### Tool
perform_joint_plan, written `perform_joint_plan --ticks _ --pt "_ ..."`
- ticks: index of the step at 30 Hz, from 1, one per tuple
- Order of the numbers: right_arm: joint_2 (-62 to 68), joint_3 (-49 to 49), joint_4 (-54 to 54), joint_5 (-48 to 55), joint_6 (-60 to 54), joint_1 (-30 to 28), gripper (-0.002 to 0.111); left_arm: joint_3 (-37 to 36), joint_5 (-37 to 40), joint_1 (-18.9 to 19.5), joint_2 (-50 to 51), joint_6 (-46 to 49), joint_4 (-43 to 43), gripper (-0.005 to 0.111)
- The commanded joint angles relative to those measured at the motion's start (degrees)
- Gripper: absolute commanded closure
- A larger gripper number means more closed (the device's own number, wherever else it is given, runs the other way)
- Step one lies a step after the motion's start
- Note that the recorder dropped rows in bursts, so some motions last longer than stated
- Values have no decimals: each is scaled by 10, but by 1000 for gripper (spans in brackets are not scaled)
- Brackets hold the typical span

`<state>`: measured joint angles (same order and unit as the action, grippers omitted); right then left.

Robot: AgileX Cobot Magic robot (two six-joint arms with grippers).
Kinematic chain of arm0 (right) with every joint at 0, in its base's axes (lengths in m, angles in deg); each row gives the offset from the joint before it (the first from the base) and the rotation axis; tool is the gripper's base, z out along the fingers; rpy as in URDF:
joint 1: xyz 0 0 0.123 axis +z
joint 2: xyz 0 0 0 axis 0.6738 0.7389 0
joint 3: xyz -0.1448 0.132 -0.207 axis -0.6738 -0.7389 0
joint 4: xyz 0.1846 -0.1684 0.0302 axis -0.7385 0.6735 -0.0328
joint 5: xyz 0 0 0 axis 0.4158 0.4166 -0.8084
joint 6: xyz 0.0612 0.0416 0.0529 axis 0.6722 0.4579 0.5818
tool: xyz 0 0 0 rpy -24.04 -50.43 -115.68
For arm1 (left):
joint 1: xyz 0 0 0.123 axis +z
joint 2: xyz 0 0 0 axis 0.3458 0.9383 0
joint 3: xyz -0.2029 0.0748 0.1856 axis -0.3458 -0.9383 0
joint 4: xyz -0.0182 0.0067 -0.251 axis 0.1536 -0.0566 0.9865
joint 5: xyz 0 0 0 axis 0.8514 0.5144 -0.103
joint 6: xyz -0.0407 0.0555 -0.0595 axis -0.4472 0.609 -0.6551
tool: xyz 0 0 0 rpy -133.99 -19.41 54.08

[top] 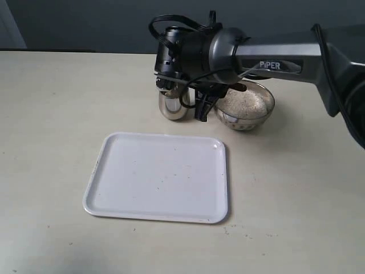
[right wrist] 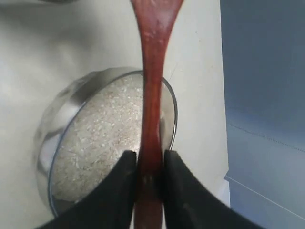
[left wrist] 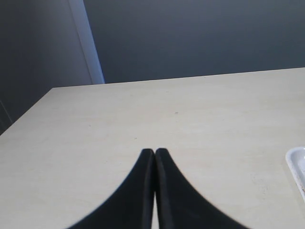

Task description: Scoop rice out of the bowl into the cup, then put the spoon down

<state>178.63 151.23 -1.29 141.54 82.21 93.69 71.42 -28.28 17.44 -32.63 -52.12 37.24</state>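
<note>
My right gripper (right wrist: 148, 155) is shut on the slim handle of the dark reddish-brown spoon (right wrist: 152, 71). The handle crosses above the steel bowl (right wrist: 52, 119), and the spoon's oval end is cut off by the frame edge. The rice (right wrist: 100, 138) fills the bowl nearly to its rim. In the exterior view the right arm reaches in over the cup (top: 173, 107), with its gripper (top: 203, 107) hanging between the cup and the bowl (top: 267, 109) of rice (top: 244, 103). Only a dark reddish bit of the spoon (top: 242, 87) shows there. My left gripper (left wrist: 155, 151) is shut and empty over bare table.
A white rectangular tray (top: 159, 177) lies flat in front of the cup and bowl; one corner of the tray (left wrist: 298, 167) shows in the left wrist view. A few stray grains lie on the table by the tray's near right corner.
</note>
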Motion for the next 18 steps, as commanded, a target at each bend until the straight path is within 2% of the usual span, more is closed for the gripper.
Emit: perform_joint_plan --ticks 1,7,18 --pt "-8 -2 13 5 8 1 109 1 -7 -1 -2 -1 0 106" --pt "-8 -2 44 26 50 3 109 1 -7 -1 -2 -1 0 106" --pt "-8 -15 71 7 58 21 109 1 -7 -1 -2 -1 0 106"
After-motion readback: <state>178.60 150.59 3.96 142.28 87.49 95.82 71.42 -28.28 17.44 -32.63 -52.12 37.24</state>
